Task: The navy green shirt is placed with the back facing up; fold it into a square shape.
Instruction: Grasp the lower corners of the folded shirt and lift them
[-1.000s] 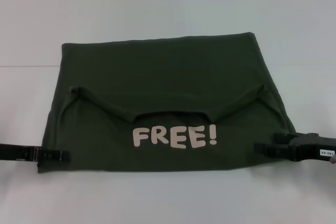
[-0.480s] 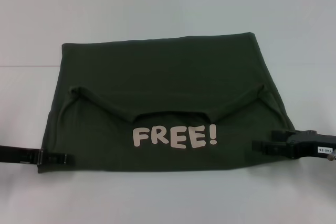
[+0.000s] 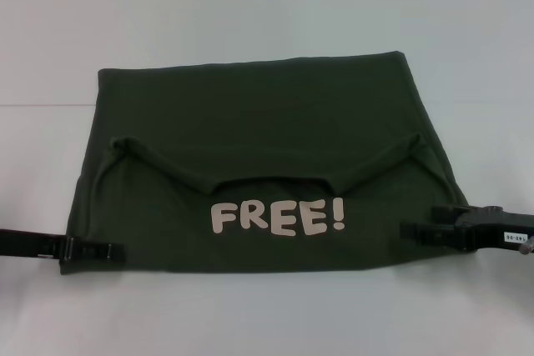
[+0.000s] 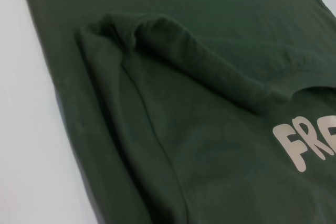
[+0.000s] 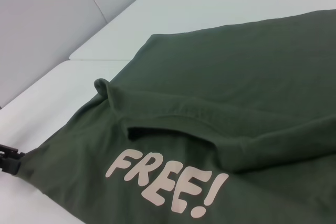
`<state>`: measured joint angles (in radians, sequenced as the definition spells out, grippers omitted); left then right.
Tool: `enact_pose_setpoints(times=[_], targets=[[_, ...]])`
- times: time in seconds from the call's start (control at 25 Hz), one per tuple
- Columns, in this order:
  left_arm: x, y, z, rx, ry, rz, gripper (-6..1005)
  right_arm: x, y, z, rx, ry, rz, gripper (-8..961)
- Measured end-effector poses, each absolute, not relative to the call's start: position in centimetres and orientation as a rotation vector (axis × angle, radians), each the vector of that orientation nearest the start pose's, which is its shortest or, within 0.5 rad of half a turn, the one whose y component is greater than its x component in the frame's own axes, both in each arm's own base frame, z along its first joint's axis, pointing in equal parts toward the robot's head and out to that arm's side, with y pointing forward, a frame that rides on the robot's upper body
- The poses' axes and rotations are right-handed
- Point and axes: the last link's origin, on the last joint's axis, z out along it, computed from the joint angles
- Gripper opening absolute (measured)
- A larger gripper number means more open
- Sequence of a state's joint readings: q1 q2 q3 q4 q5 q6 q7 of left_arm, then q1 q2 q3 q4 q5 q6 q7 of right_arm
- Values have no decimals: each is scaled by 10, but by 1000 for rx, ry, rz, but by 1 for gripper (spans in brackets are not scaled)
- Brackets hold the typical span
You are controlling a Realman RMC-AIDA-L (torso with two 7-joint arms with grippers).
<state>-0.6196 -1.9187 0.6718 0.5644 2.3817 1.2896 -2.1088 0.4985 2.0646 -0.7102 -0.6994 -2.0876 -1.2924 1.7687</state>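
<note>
The white table [image 3: 267, 6] bore the navy green shirt [image 3: 250, 114] at centre, already folded, "FREE!" print [image 3: 277, 218] up. Soft, limp, light cloth, best pinched at its near corners. The left gripper [image 3: 107, 250] at eight o'clock touched its edge and right gripper [image 3: 410, 231] at four hovered above it; whether the left fingers pinched cloth, I could not tell.

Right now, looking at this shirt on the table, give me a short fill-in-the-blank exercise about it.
1. The white word printed on the navy green shirt reads ____.
2. The left gripper sits at the shirt's ____ edge.
3. The right gripper hovers above its ____ edge.

Missing words: FREE!; left; right
</note>
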Motion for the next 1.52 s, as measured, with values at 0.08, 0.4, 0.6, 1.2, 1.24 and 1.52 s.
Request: enact_pose_setpoints(times=[0.08, 0.4, 0.6, 1.2, 1.24, 1.52], targets=[[-330, 366, 41, -2311, -1496, -158, 757, 304, 350, 11, -2414, 1143, 487, 947], [-333, 369, 38, -2283, -1482, -106, 745, 303, 351, 11, -2411, 1145, 491, 947], [-333, 369, 37, -2289, -1465, -97, 620, 303, 351, 12, -2410, 1145, 493, 946], [-332, 370, 37, -2304, -1446, -92, 38, 302, 363, 63, -2317, 1377, 334, 947], [-332, 371, 37, -2303, -1445, -91, 38, 301, 365, 72, -2297, 1428, 271, 947], [-331, 372, 39, -2309, -1434, -88, 38, 282, 385, 111, -2148, 1633, -10, 946]])
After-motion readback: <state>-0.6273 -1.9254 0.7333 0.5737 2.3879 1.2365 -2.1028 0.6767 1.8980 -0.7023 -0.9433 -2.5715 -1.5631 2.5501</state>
